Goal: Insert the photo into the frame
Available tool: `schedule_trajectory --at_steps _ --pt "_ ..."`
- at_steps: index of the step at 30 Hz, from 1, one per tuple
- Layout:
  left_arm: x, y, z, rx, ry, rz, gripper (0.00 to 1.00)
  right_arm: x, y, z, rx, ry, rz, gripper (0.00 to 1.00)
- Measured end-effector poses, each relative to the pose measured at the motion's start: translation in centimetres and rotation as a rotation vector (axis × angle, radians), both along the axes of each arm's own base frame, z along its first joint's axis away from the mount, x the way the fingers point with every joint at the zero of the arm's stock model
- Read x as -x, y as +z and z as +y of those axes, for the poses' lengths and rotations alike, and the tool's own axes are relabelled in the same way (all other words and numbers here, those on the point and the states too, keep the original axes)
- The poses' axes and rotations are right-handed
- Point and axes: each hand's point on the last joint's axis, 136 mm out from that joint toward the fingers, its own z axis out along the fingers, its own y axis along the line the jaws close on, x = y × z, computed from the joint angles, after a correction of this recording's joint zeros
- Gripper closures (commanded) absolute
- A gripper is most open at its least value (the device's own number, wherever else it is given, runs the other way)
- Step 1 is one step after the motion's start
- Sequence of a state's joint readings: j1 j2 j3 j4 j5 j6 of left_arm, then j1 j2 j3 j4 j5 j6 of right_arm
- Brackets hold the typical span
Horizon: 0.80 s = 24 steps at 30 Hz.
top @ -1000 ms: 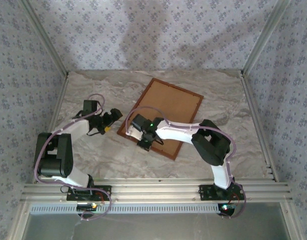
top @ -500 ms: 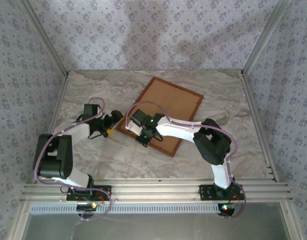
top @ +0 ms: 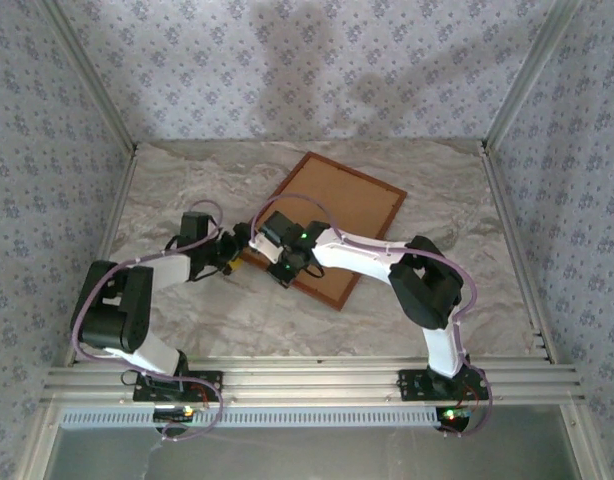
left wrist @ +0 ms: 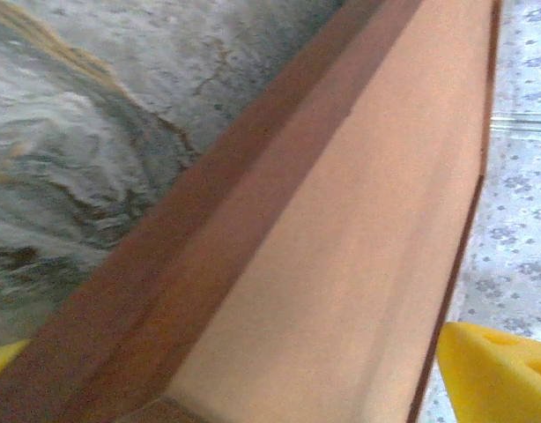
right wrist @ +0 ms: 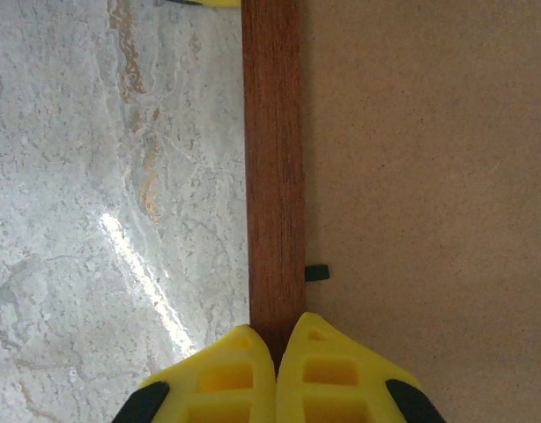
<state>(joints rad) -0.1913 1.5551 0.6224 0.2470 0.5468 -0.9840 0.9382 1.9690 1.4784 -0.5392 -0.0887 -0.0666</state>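
The frame (right wrist: pixel 273 159) is back-up, its near edge raised off the table (top: pixel 187 190), backing board (right wrist: pixel 429 176) seated; whether the photo is beneath, I cannot tell. The right gripper (right wrist: pixel 276 352), its 2 fingers pressed together, bears on the frame's rail. The left gripper (left wrist: pixel 253 366), spread, straddles the frame's edge. This looks like lifting the frame, and next the left gripper probably closes on its edge.

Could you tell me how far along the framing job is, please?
Done: the backing board sits inside the frame, which is face down; whether the photo is beneath it cannot be told. In hand: the shut right gripper sits at the frame's rail, while the open left gripper straddles its edge. Left: confirming the photo is in.
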Motion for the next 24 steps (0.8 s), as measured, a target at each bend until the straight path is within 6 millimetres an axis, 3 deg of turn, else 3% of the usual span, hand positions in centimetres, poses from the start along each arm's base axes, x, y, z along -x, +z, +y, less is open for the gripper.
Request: schedule_trajectory --at_steps 7,9,11,14,24 --pt "-0.4 0.2 -0.3 0.039 0.030 -0.042 0.26 -0.3 0.2 0.2 -0.024 -0.020 0.011 1.00" --pt "-0.5 0.3 -0.4 0.036 0.034 -0.053 0.34 -0.4 0.4 0.3 -0.031 -0.029 0.013 1.00" --pt "-0.5 0.2 -0.5 0.031 0.040 -0.057 0.51 -0.6 0.6 0.4 -0.040 -0.038 0.015 1.00" --pt "-0.3 0.0 -0.6 0.020 0.037 -0.067 0.60 -1.0 1.1 0.6 -0.055 -0.055 0.017 1.00" --pt "-0.6 0.8 -0.7 0.029 0.050 -0.102 0.74 -1.4 1.2 0.7 -0.063 -0.087 0.037 1.00"
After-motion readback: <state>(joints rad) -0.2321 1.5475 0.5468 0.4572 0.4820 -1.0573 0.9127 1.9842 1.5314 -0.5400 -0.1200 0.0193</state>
